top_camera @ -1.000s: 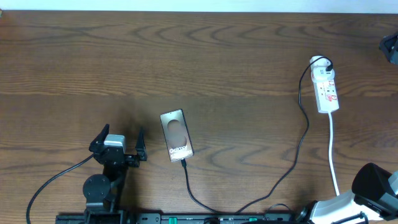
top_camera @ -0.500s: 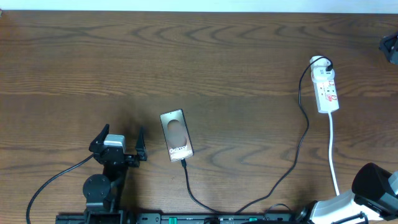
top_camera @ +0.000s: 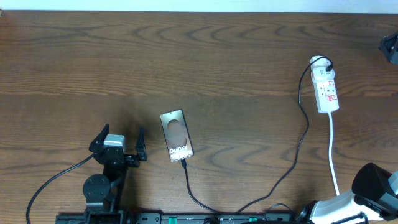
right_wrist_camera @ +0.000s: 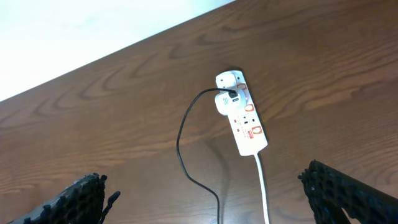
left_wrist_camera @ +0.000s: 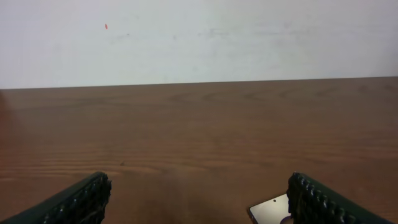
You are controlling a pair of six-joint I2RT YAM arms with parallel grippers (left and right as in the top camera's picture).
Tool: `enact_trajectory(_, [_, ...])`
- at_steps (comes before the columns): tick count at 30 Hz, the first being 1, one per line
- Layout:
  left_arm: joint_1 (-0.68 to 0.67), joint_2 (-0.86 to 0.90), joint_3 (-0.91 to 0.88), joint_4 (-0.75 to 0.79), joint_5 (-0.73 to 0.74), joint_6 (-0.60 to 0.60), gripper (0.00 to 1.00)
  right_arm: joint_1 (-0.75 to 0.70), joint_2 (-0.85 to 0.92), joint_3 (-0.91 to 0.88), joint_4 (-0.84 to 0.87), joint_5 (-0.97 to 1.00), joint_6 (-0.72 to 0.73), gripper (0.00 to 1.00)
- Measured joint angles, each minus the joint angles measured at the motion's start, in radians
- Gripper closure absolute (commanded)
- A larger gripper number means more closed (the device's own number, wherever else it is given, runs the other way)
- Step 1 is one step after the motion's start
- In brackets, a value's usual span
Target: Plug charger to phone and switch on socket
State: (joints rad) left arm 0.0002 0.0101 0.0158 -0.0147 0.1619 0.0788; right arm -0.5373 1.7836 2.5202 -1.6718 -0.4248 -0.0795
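Note:
The phone (top_camera: 176, 135) lies flat on the wooden table, left of centre, with white "Galaxy" lettering; its corner shows in the left wrist view (left_wrist_camera: 270, 210). The thin black charger cable (top_camera: 292, 163) curves from the socket to the phone's near end, where its plug tip (top_camera: 183, 163) sits at the phone's edge. The white socket strip (top_camera: 325, 87) with red markings lies at the right, also in the right wrist view (right_wrist_camera: 243, 121). My left gripper (top_camera: 119, 142) is open and empty, just left of the phone. My right gripper (right_wrist_camera: 205, 199) is open and empty, high above the table, on the right.
The socket's white cord (top_camera: 334, 155) runs down toward the right arm's base (top_camera: 373, 186). A dark object (top_camera: 390, 48) sits at the far right edge. A black rail (top_camera: 186, 218) runs along the table's front edge. A white wall stands behind the table.

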Motion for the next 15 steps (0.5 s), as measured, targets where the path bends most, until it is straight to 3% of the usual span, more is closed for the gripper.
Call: enact_trajectory(15, [0.0, 0.0, 0.0, 0.0, 0.0, 0.0, 0.09, 0.0, 0.0, 0.0, 0.04, 0.035, 0.001, 0.01])
